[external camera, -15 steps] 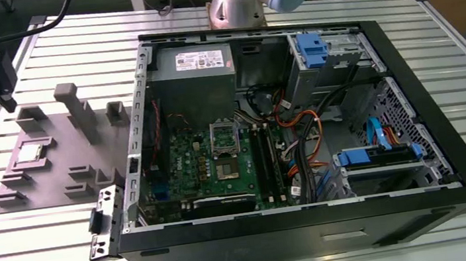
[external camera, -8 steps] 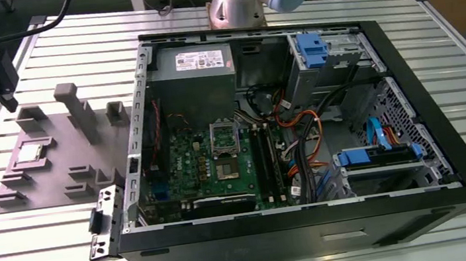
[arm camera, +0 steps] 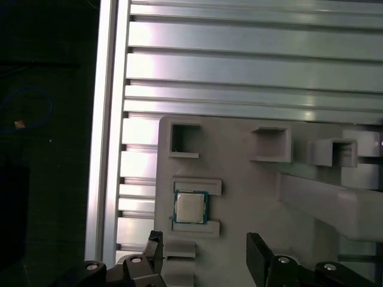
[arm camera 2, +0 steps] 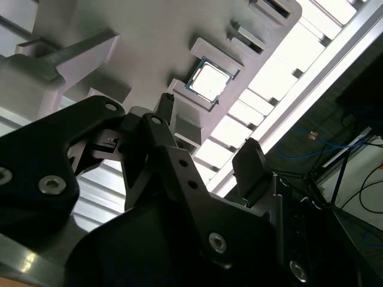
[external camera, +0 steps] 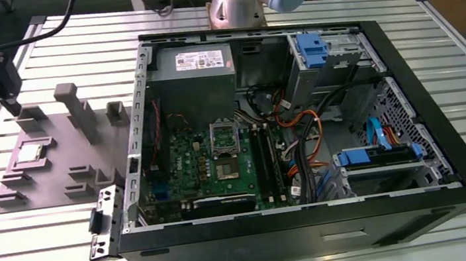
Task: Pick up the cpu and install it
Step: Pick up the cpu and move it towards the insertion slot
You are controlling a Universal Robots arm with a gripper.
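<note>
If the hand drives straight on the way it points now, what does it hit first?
Probably the grey fixture plate, just beside the cpu in its nest. The open hand looks off-centre from the cpu, though depth is hard to judge.

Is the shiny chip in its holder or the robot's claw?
In its holder: the small silvery square cpu lies flat on the grey tray, the open black gripper empty.

I see a slatted aluminium tabletop (external camera: 43,254). A grey fixture tray (external camera: 57,149) with upright posts and pockets lies on it, just beside an open black PC case (external camera: 317,237) toward the exterior view's right. Inside the case: green motherboard (external camera: 202,167), grey power supply (external camera: 194,68), blue drive brackets (external camera: 312,47), loose cables (external camera: 304,128).
</note>
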